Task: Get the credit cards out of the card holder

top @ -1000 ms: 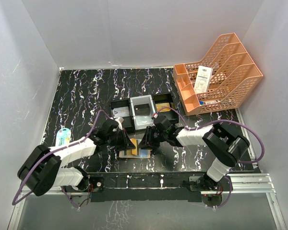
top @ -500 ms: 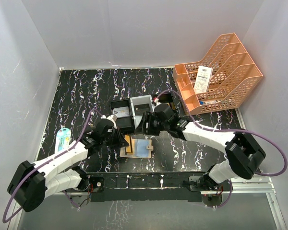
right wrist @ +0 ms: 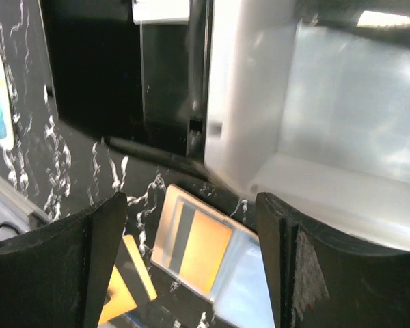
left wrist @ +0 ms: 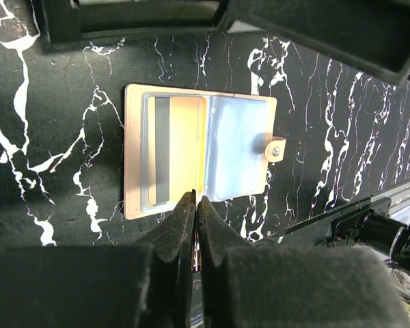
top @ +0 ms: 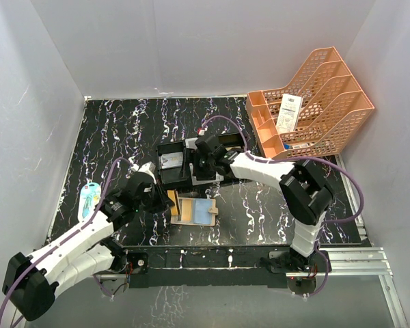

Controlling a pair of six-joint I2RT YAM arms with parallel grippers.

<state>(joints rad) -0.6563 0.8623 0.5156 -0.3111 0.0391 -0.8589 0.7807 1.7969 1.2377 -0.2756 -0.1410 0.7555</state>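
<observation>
The card holder (top: 195,211) lies opened flat on the black, white-veined tabletop (top: 116,130), a thin rectangle of matte tan leather-like material framing glossy, pale bluish clear sleeves, with its small rounded snap tab (left wrist: 275,149) sticking out past one short edge. A gold card (left wrist: 184,150) with a dark stripe sits flat inside the sleeve on the half away from the tab. The left gripper (left wrist: 197,201) hovers just off the holder's near long edge, its dark tapered fingers pinched tight with only a thin pale line between them; from above, a second gold card (top: 171,201) stands on edge at its tip, just beside the holder's untabbed end, clamped there. The right gripper (right wrist: 191,201) is spread wide with nothing between its fingers, above the smooth grey middle compartment of the tray (right wrist: 239,102), the holder just in front of it
</observation>
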